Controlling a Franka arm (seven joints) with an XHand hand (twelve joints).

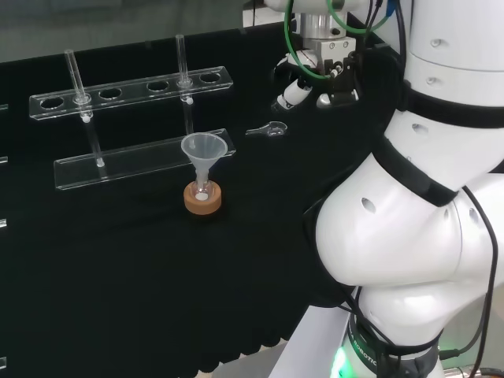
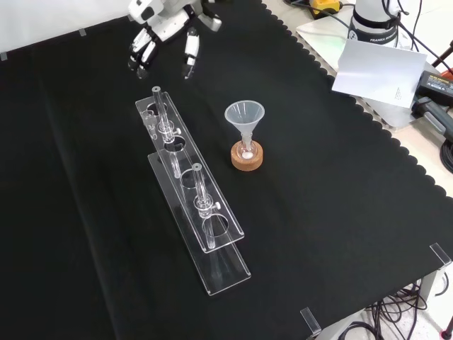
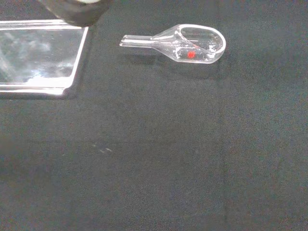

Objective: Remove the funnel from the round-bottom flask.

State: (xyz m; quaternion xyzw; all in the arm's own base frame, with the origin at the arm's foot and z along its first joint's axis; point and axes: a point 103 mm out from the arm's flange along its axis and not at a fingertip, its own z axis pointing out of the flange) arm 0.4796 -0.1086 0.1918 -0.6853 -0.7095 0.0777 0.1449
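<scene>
A clear funnel point(image 1: 204, 150) point(image 2: 245, 117) stands upright with its stem in a small round-bottom flask point(image 1: 203, 193) point(image 2: 247, 150), which rests on a cork ring stand point(image 1: 204, 200) point(image 2: 247, 157) near the middle of the cloth. The black and white hand point(image 1: 303, 87) point(image 2: 164, 32) hangs above the cloth well away from the funnel, to its right in the head view and at the top left in the front view. Its fingers are relaxed and spread, with nothing held.
A clear acrylic test-tube rack point(image 1: 134, 88) point(image 2: 191, 195) with two upright support posts stands beside the flask. A small clear glass scoop point(image 3: 185, 42) point(image 1: 268, 131) with a red dot lies on the cloth under the hand, close to the rack's end point(image 3: 41, 57).
</scene>
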